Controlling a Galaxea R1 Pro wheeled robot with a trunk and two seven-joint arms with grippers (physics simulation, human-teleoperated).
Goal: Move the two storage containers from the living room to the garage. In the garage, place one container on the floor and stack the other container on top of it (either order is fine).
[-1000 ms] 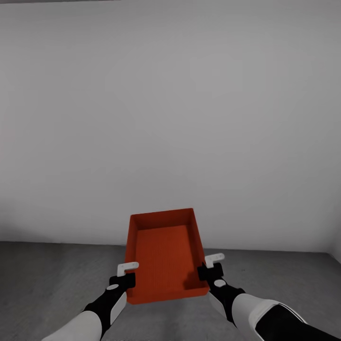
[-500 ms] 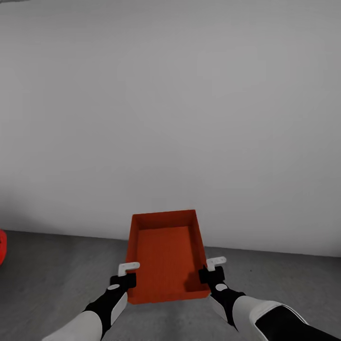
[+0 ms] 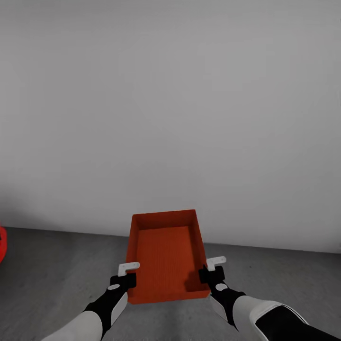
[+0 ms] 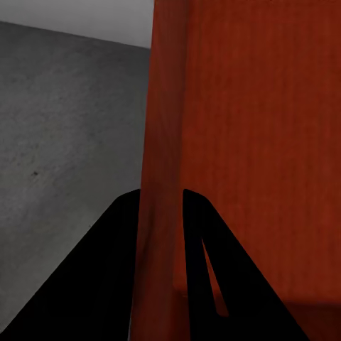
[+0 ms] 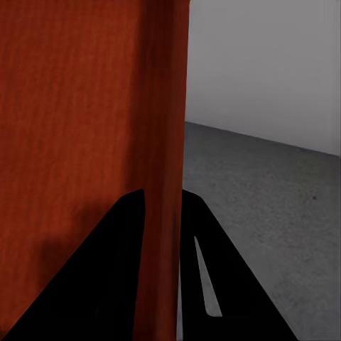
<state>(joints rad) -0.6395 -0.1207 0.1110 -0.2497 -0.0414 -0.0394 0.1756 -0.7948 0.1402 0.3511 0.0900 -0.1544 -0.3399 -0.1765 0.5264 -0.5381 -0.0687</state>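
Grey concrete floor (image 3: 57,270) under me says garage. Nearest, my left gripper (image 3: 127,273) and right gripper (image 3: 212,268) each pinch a long side wall of the orange container (image 3: 166,255), held level above the floor. Beyond it stands a white wall (image 3: 170,118). I judge this the carrying step; next I must lower it flat onto the floor before letting go.

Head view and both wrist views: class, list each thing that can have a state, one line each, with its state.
storage container: empty, open-top, held off the floor between both grippers
left gripper: shut on the container's side wall
right gripper: shut on the opposite side wall
red object: at the picture's edge, state unclear
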